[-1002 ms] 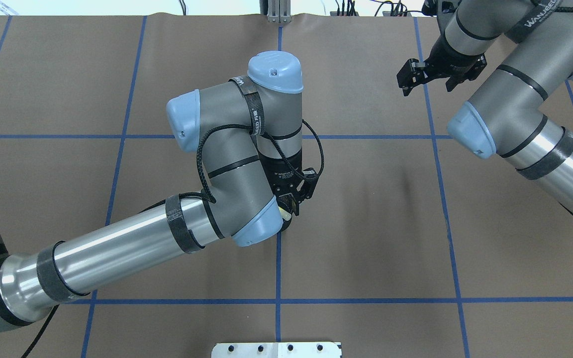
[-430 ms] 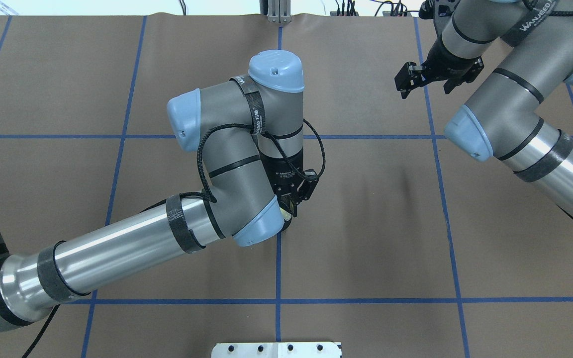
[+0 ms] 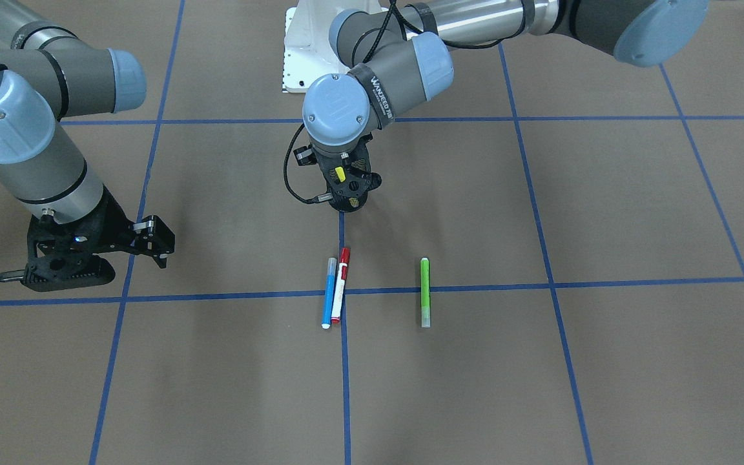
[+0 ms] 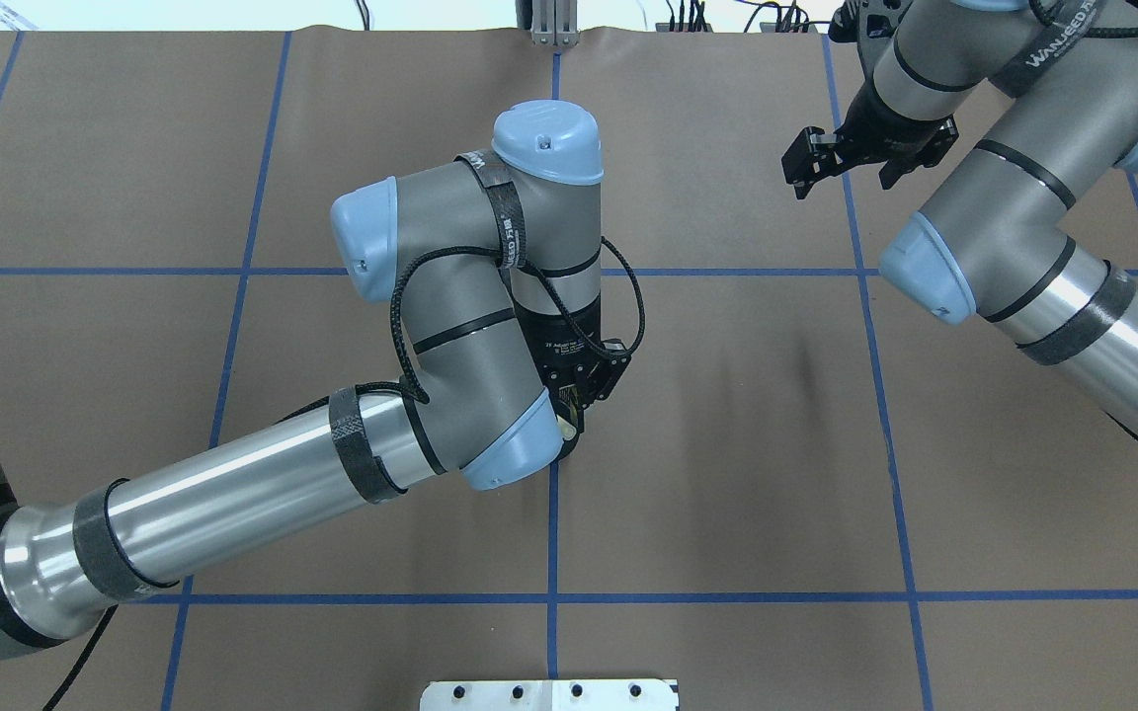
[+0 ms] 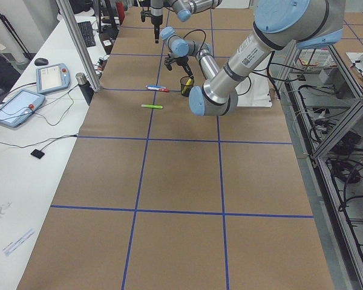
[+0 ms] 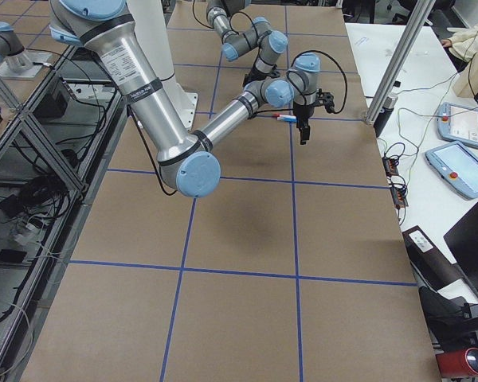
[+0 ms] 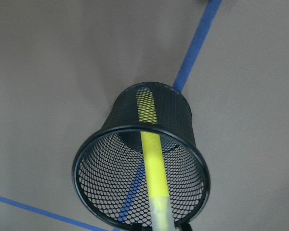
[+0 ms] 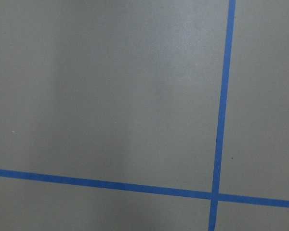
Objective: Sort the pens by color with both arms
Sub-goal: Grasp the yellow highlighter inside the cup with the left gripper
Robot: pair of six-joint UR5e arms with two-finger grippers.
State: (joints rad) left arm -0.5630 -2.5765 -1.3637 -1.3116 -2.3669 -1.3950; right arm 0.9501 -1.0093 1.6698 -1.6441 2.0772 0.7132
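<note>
My left gripper (image 3: 345, 184) hangs over a black mesh cup (image 7: 183, 120), closing on the upper end of the yellow pen (image 7: 153, 163). That pen stands slanted inside the cup. In the overhead view the left gripper (image 4: 577, 405) and cup are largely hidden under the arm's wrist. The blue pen (image 3: 329, 294) and the white pen with a red cap (image 3: 341, 284) lie side by side on the paper, touching. The lime green pen (image 3: 425, 292) lies apart from them. My right gripper (image 3: 152, 242) is open and holds nothing, high over bare paper far from the pens.
Brown paper with a blue tape grid (image 8: 221, 110) covers the table. The white pedestal plate (image 3: 298, 58) sits at the robot's edge. A side table with tablets (image 5: 15, 106) and a post (image 5: 78, 42) runs along the far edge.
The left gripper's fingers have drawn together over the cup while the arm stayed put. The right arm has barely moved.
</note>
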